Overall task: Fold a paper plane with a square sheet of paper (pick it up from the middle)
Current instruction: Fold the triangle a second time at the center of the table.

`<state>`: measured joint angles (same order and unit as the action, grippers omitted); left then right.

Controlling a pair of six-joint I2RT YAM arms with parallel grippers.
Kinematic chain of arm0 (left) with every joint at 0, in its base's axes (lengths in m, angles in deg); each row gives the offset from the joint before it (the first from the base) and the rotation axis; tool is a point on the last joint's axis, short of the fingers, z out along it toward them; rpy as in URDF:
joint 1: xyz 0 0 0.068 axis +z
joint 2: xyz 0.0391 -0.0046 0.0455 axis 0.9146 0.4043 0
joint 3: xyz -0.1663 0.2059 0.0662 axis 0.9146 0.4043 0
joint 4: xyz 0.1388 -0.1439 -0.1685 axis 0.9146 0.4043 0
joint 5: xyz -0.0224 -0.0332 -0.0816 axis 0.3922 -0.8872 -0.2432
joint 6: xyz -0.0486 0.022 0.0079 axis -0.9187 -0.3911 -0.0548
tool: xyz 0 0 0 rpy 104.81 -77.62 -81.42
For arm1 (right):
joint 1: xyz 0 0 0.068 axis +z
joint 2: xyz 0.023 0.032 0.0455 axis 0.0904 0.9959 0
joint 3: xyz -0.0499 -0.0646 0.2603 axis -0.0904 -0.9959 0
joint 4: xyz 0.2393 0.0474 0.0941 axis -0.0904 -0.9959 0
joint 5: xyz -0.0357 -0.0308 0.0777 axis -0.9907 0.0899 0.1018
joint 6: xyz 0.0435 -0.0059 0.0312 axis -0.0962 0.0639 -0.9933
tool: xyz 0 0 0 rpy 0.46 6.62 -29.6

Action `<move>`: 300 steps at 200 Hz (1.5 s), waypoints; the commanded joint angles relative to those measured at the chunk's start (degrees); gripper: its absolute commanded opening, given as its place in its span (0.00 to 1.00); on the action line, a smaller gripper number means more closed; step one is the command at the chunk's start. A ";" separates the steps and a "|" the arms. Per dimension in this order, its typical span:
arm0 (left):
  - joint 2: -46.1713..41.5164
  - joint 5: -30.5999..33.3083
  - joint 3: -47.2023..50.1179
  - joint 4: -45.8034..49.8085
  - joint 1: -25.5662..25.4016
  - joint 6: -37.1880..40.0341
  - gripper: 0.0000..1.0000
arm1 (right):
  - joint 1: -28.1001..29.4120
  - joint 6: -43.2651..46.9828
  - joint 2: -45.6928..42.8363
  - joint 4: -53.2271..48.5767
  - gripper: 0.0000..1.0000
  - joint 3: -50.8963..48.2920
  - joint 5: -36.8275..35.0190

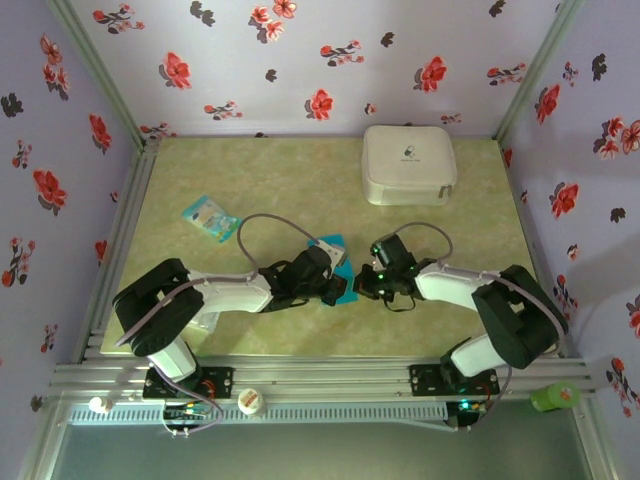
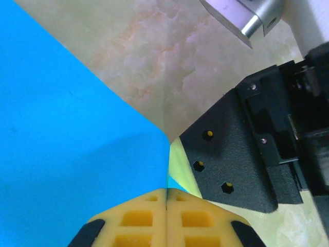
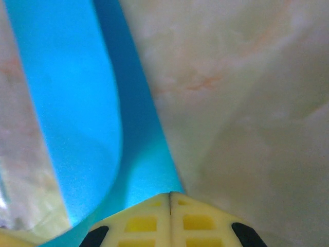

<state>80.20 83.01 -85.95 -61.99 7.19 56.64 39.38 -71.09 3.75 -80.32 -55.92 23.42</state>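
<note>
Left jaws are pressed fully together, yellow pads [image 2: 134, 220] meeting on the edge of a thin teal-blue paper sheet [image 2: 61, 154] that spreads away to their left. Right jaws are likewise closed — pinching a curled strip of that sheet, which runs ahead and leftward from their tips. Both sets face each other closely over the marbled green bench [image 1: 250, 180], the paper between them.

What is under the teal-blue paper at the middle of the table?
The marbled tabletop shows right beside the teal-blue paper, whose edge the left end effector and the right end effector pinch shut. Whatever lies beneath the sheet itself is covered.
</note>
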 commanded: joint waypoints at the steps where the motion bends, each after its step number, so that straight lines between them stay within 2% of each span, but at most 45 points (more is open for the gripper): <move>1: 0.98 -0.82 1.40 -2.29 0.98 -1.09 0.00 | 0.34 4.98 1.23 -8.76 0.00 1.26 -5.67; 137: 2.53 -1.89 3.71 -4.56 4.99 -1.56 0.00 | 0.87 6.46 3.36 -11.24 0.00 3.01 -7.44; 203: 4.12 -2.47 4.77 -6.63 5.02 -2.26 0.00 | 1.38 4.91 0.16 -6.11 0.00 4.91 -1.14; 246: 4.07 -2.75 4.90 -7.16 5.00 -2.33 0.00 | 1.73 2.44 3.34 -0.31 0.00 4.62 3.35; 300: 3.09 -2.72 5.05 -7.25 5.04 -1.99 0.00 | 2.10 4.29 7.63 -6.46 0.00 6.53 -2.12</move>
<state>83.92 80.63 -81.47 -67.98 11.93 55.15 41.00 -67.53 8.99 -82.79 -50.41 24.78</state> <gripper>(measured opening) 0.052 0.047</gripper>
